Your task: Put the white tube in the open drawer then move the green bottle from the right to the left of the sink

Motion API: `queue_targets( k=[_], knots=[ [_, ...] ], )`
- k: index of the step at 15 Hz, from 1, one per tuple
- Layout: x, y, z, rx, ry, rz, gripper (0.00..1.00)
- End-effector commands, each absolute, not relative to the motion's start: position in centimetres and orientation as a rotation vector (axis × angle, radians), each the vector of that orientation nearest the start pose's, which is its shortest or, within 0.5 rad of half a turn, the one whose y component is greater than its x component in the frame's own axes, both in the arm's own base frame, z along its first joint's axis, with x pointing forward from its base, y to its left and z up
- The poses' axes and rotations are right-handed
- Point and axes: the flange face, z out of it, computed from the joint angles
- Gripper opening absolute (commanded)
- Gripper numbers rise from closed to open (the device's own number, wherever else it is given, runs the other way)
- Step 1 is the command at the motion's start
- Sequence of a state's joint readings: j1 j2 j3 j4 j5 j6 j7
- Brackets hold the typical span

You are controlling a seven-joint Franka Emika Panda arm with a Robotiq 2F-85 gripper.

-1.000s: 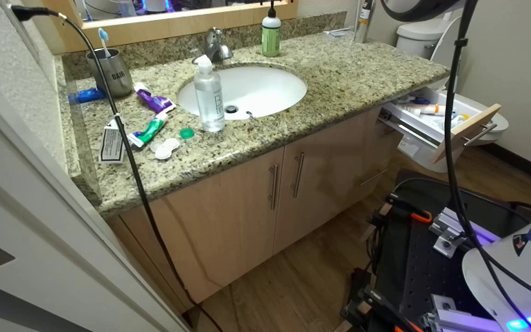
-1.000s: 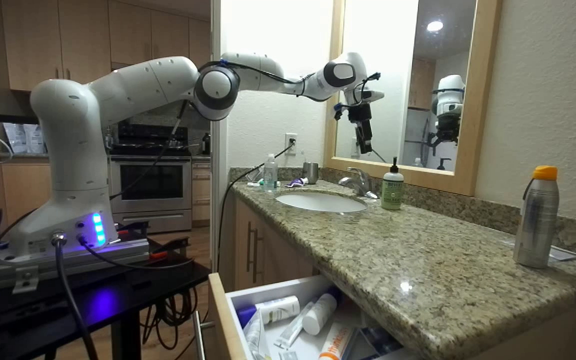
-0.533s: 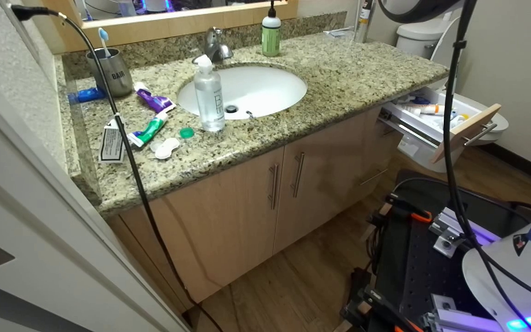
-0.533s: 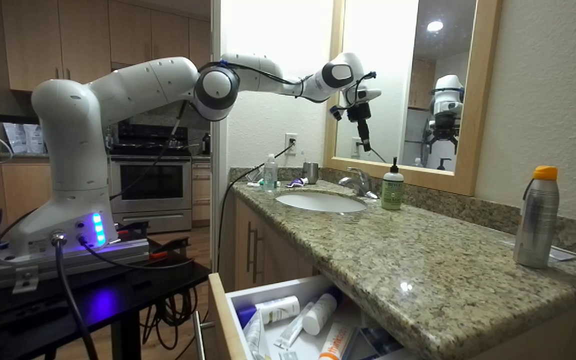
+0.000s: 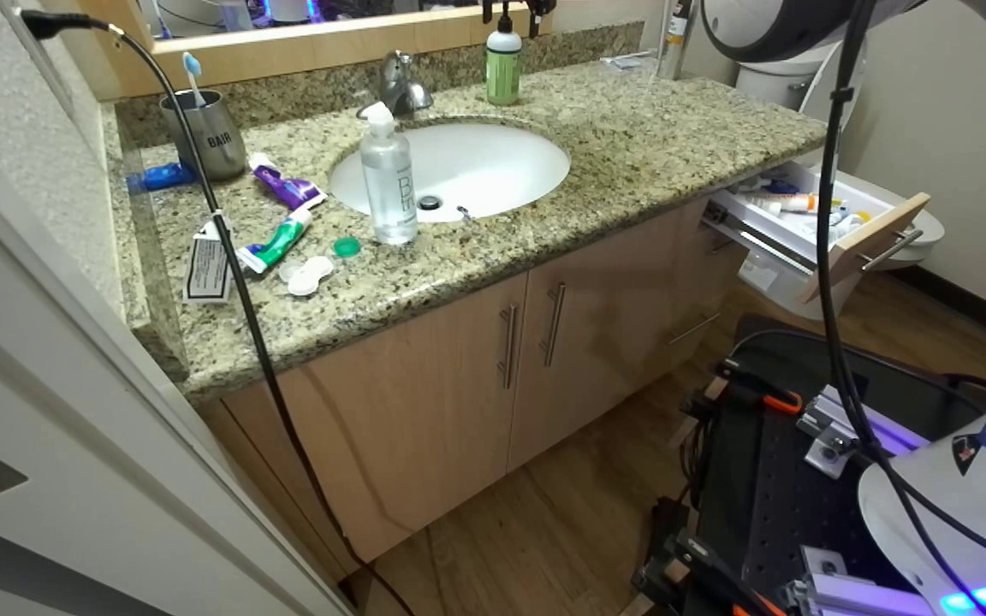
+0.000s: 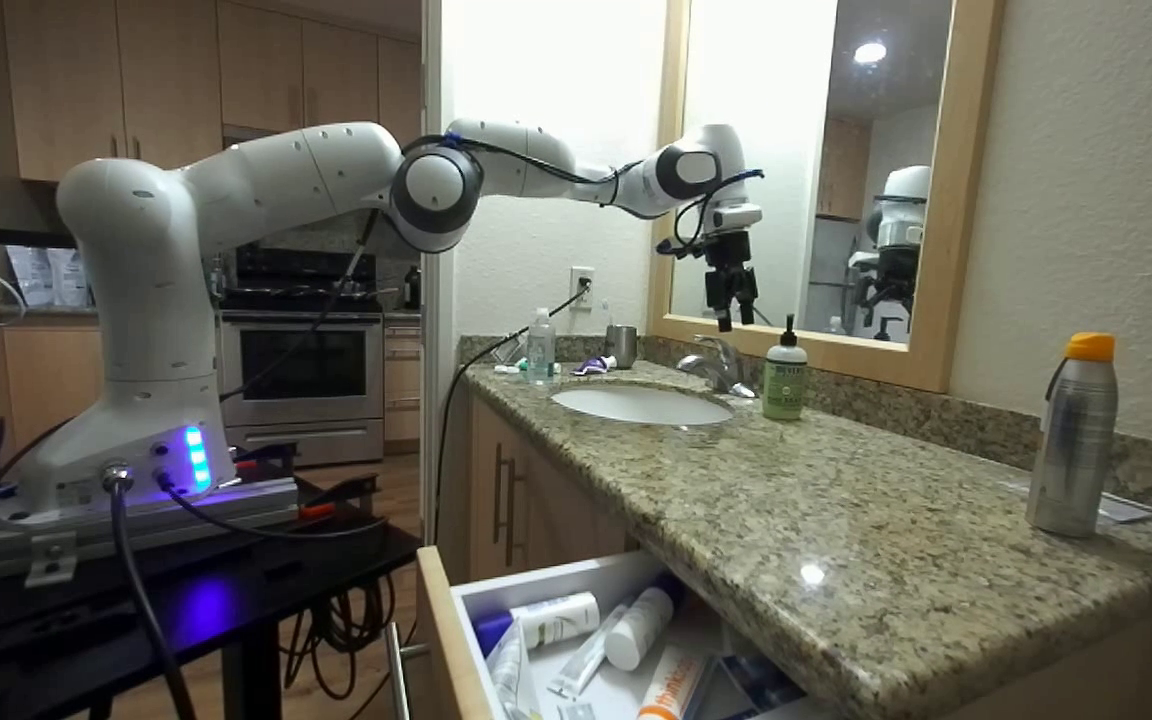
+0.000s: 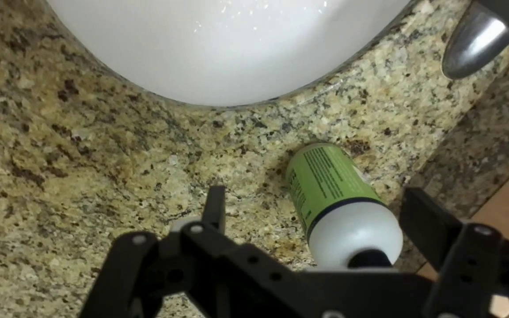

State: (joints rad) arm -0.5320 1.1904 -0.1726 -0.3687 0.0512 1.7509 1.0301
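Pincer [image 7: 316, 211] spread wide, nothing held. Green bottle [image 5: 502, 77] upright on bench [image 5: 656, 137], right of sink [image 5: 501, 158], near faucet [image 5: 407, 90]. Likely trouble: wrist view shows it closer to 1 finger [image 7: 429, 224]; uncentred descent could clip the pump [image 7: 369, 259], toppling it.

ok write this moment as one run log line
gripper: open, near green bottle | green bottle: upright beside sink, ungripped | drawer: open
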Motion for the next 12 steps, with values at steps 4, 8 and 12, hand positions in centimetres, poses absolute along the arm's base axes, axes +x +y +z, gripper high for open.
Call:
queue_targets(
  k=[4,8,12],
  knots=[
    [66.8,-46.7,44.4,-1.715,2.422,-0.488,1.0],
    [67.1,-46.5,45.1,-1.699,2.433,-0.54,1.0],
    [67.5,-46.1,42.7,-1.341,2.622,-0.446,1.0]
  ],
)
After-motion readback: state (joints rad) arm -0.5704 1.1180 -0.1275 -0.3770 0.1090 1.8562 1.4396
